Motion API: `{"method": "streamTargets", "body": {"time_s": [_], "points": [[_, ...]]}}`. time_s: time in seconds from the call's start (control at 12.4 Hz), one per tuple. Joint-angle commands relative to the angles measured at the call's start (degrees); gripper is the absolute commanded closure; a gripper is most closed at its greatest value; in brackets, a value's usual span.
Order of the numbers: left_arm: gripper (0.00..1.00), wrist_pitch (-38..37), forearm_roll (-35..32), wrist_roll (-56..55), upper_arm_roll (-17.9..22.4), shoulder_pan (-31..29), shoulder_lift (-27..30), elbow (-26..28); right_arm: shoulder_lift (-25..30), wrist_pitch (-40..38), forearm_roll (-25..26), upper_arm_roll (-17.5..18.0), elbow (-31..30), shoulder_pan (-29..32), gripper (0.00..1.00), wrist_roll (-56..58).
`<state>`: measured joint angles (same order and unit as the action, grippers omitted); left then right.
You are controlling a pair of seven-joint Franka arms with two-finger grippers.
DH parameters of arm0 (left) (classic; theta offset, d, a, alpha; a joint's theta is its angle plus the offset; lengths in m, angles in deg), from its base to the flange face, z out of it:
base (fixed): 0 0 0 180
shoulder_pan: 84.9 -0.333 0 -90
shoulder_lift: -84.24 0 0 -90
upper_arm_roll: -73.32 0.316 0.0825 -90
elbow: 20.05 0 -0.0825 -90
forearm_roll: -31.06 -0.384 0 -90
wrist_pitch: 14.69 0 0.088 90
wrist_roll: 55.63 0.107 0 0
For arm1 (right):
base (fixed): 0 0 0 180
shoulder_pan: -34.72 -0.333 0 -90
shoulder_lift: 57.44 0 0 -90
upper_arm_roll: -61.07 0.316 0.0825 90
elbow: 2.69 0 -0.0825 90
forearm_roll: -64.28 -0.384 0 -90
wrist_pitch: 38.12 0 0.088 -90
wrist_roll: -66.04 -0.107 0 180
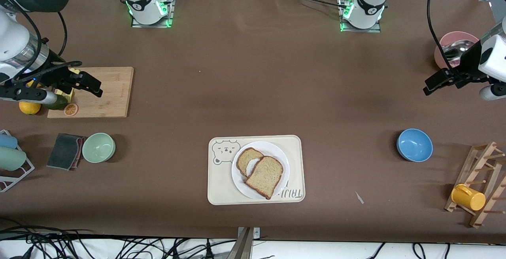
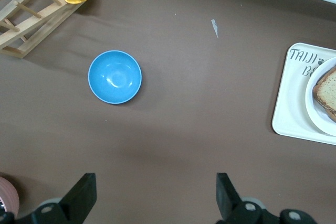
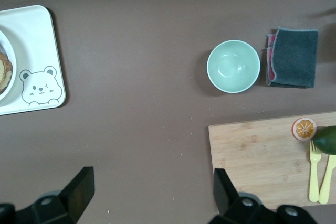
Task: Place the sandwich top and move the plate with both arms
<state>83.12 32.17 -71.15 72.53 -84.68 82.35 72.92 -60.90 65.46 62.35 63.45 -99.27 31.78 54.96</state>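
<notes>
The white plate (image 1: 260, 171) sits on the cream bear-printed tray (image 1: 221, 188) near the front-camera edge of the table, midway between the two arms' ends; on the plate the sandwich top (image 1: 265, 176) lies tilted over a lower bread slice (image 1: 248, 158), covering part of it, with a bit of white showing between them. The left gripper (image 1: 442, 80) hangs with fingers spread wide and empty at the left arm's end of the table, near a pink bowl (image 1: 446, 39); a blue bowl (image 1: 414, 144) rests on the table near it. The right gripper (image 1: 85, 83) hovers over the wooden cutting board (image 1: 110, 93), fingers apart, holding nothing; a pale green bowl (image 1: 99, 147) and a dark folded cloth (image 1: 65, 151) lie nearer the front camera than the board.
</notes>
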Motion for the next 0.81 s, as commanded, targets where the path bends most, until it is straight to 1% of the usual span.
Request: {"method": "streamTargets", "body": {"time_s": [0.0, 0.08, 0.24, 0.4, 0.57, 0.73], "points": [[0.00, -1.4, 0.5, -0.1, 0.2, -0.5, -1.4, -2.5, 0.7, -0.4, -1.0, 0.0, 0.0, 0.3, 0.00, 0.1], [0.00, -1.6, 0.4, 0.1, 0.3, -0.9, -2.5, -2.5, 0.7, -0.4, -1.0, 0.0, 0.0, 0.3, 0.00, 0.1], [0.00, -1.7, 0.5, 0.1, 0.4, -1.5, -2.7, -2.0, 0.7, -0.4, -1.0, 0.1, 0.0, 0.3, 0.00, 0.1], [0.00, -2.3, -1.5, 0.8, 0.2, -1.5, -2.3, -2.0, 0.6, -0.4, -1.1, 0.1, 0.0, 0.3, 0.00, 0.1], [0.00, -3.5, -1.8, 4.0, -0.1, -1.4, -2.2, -2.4, 0.6, -0.4, -1.1, 0.1, 0.0, 0.3, 0.00, 0.1], [0.00, -7.4, -1.6, 6.5, -0.1, -1.4, -1.5, -2.5, 0.6, -0.4, -1.0, 0.2, 0.1, 0.2, 0.00, -0.3]]}}
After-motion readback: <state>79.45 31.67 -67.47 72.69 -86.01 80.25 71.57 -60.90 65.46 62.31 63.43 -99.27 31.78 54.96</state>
